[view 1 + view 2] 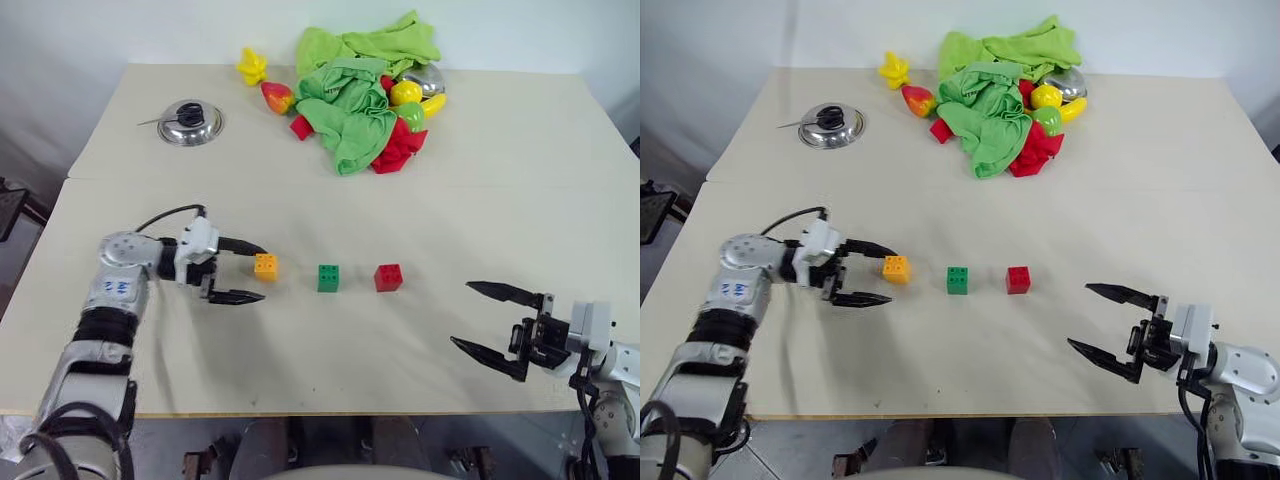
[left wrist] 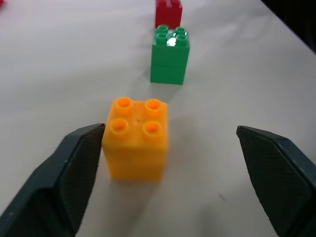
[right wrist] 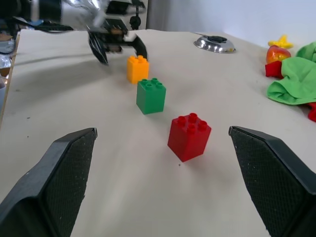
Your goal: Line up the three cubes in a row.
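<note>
Three studded cubes stand in a line across the near half of the table: orange-yellow (image 1: 266, 266), green (image 1: 328, 278) and red (image 1: 388, 277), with small gaps between them. My left gripper (image 1: 264, 272) is open and points along the row from its left end. The orange-yellow cube (image 2: 136, 140) sits between the left fingers, close against one finger (image 2: 74, 173) and well apart from the other. My right gripper (image 1: 462, 314) is open and empty, to the right of the red cube (image 3: 189, 136) and nearer the table's front edge.
At the back of the table lies a heap of green cloths (image 1: 355, 90) with a red cloth (image 1: 400, 148), toy fruits and a metal bowl (image 1: 428, 78). A metal lid (image 1: 190, 122) and a yellow toy fruit (image 1: 251, 66) sit at the back left.
</note>
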You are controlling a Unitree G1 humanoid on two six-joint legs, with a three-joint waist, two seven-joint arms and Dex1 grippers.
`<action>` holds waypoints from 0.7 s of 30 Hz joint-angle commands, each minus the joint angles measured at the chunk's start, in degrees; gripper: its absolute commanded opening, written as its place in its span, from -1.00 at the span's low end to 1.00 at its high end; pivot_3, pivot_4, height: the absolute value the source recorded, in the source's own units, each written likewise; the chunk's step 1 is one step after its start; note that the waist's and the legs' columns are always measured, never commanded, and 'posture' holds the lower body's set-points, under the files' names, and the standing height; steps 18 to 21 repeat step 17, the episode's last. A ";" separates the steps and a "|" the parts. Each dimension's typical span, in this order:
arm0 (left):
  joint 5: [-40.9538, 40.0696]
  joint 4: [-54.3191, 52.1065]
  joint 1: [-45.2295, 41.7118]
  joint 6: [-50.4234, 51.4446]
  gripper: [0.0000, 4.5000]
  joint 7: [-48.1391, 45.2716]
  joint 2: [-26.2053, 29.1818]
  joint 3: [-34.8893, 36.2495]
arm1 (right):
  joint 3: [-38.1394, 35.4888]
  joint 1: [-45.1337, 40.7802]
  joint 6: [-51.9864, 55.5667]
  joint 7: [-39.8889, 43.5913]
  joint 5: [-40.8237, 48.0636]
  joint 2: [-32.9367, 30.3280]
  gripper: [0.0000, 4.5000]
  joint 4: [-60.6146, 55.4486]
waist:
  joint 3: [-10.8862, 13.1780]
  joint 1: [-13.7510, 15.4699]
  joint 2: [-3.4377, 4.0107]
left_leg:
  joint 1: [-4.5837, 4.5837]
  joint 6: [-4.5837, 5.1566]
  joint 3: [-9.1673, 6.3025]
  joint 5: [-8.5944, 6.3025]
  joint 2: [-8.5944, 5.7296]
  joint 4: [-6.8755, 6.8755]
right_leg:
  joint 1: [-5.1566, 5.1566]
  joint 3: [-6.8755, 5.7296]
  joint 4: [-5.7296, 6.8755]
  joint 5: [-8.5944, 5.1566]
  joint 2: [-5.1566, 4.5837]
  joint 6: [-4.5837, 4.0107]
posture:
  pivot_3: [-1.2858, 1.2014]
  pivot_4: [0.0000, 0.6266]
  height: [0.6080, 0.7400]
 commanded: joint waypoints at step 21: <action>-8.35 -17.25 19.07 2.38 0.99 10.13 0.74 16.59 | -0.63 -7.52 3.35 1.92 1.81 -1.39 1.00 1.77 | 0.02 0.22 0.04 | 0.01 0.03 -0.08 0.01 -0.12 0.00 | 0.05 -0.04 0.07 0.00 -0.17 -0.01 | 0.03 -0.52 1.00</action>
